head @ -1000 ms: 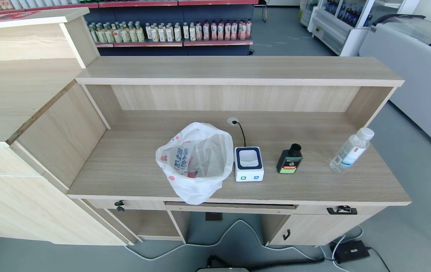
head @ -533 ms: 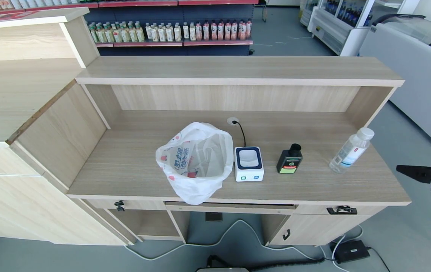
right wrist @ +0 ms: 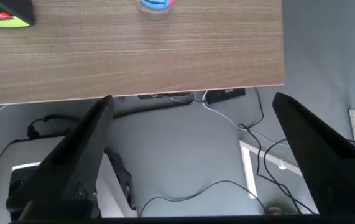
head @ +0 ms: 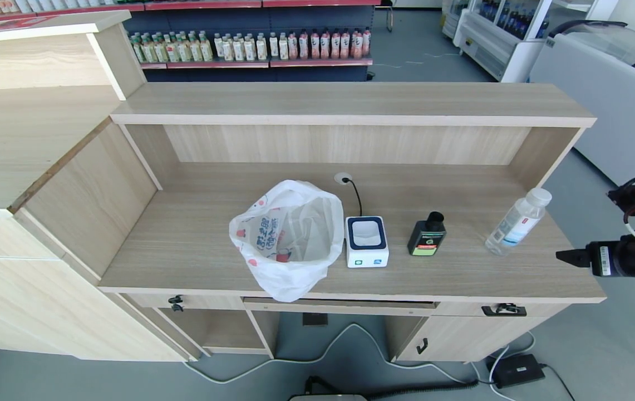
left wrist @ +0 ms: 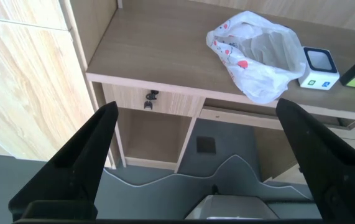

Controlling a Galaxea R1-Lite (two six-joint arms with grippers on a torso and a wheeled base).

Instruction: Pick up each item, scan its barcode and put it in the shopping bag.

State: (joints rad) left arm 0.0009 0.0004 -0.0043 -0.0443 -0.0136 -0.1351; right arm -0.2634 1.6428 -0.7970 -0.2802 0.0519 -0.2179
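**Right of the scanner: first pick not yet made**

Right of the barcode scanner (head: 367, 241) on the worktop (head: 183, 245) stand a dark black-capped bottle (head: 426, 235), just beside it, and a clear water bottle (head: 516, 221) farther right. The shopping bag (head: 289, 236) gapes just left of the scanner, apparently empty. The step in hand looks like the approach to a first item. The right claw (head: 572, 257) hangs off the worktop's end, well right of the scanner, spread and empty; next it needs to close around the water bottle. The left claw (left wrist: 197, 104), spread and empty, hangs well left of the scanner.

Wooden counter (head: 183, 245) with shopping bag (head: 286, 236), scanner (head: 367, 241), dark bottle (head: 427, 234), clear bottle (head: 516, 223)
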